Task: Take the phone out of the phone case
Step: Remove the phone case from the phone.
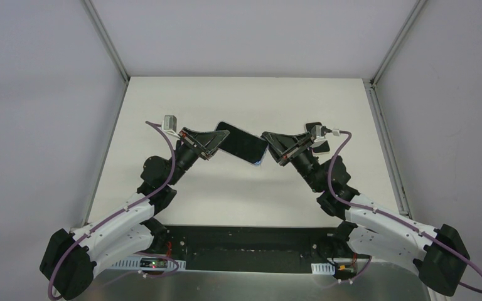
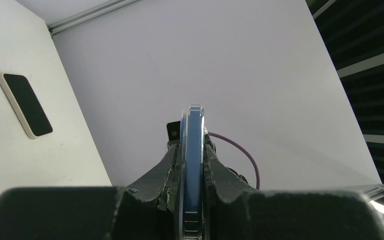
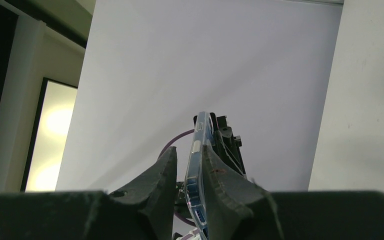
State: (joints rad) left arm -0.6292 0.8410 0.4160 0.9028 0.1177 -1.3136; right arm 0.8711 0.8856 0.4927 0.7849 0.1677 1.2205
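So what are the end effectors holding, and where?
Only the left clamps the cased phone: left end effector on one end, right end effector part open around the opposite end.

Top camera high and behind, looking down at table (image 1: 226, 200), wrist cameras close, facing each other across shared phone (image 1: 241, 143)

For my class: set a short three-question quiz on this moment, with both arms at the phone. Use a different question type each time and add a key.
1. True or false: the left tool is shut on the cased phone, held clear of the table.
2. What sits between the right tool's fingers? A) the clear case edge, B) a cable, C) nothing.
3. Fill in: a second phone lies flat on the ____.
Key: 1 true; 2 A; 3 table.
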